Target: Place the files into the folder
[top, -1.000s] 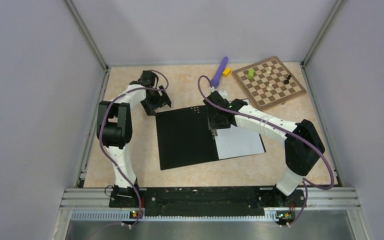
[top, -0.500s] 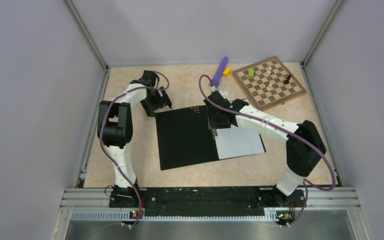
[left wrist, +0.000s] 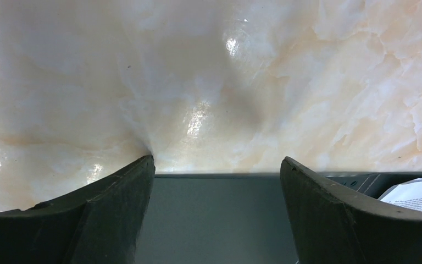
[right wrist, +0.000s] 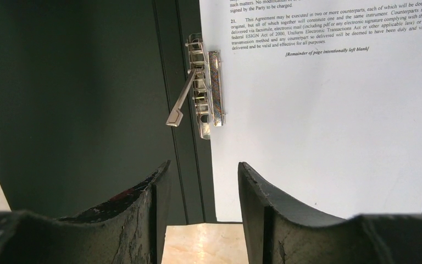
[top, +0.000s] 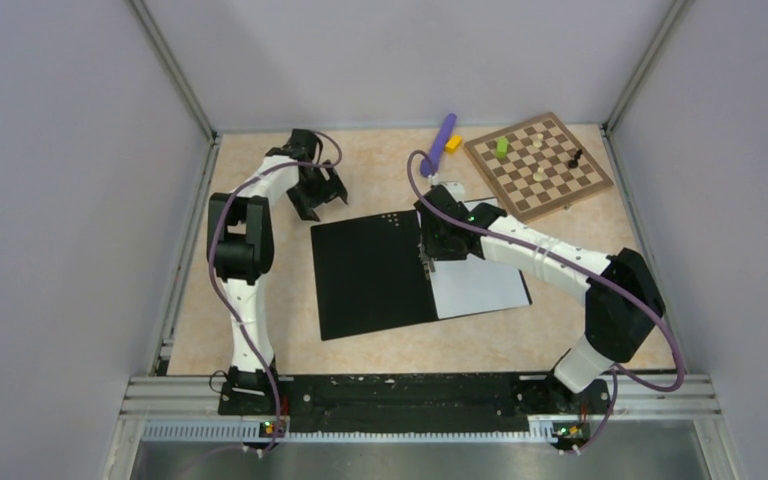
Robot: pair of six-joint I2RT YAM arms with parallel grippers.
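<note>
— Is there any print to read on the papers [right wrist: 329,110]?
— Yes, in the right wrist view. There is a clause numbered 21, "This Agreement may be executed in two or more counterparts". Lower down it names the "federal ESIGN Act of 2000", and in italics "[Remainder of page intentionally left blank]".
— Where do they lie?
— On the right half of the open folder [top: 370,275], which lies flat, black inside up, mid-surface [top: 260,290]. The top sheet's left edge meets the metal clip [right wrist: 203,93] at the spine, and the clip's lever points off to the left.
— And the fingers?
— The right fingers [top: 428,262] hang over the spine, just on the near side of the clip, partly apart and holding nothing. The left fingers [top: 320,203] are spread wide and empty, just beyond the folder's far left corner.
— What has changed since a second ago?
— The left arm has swung slightly farther, and its elbow has drawn in. The right arm's elbow has drifted right. The folder, the papers and the chessboard [top: 538,165] at far right lie as before.
</note>
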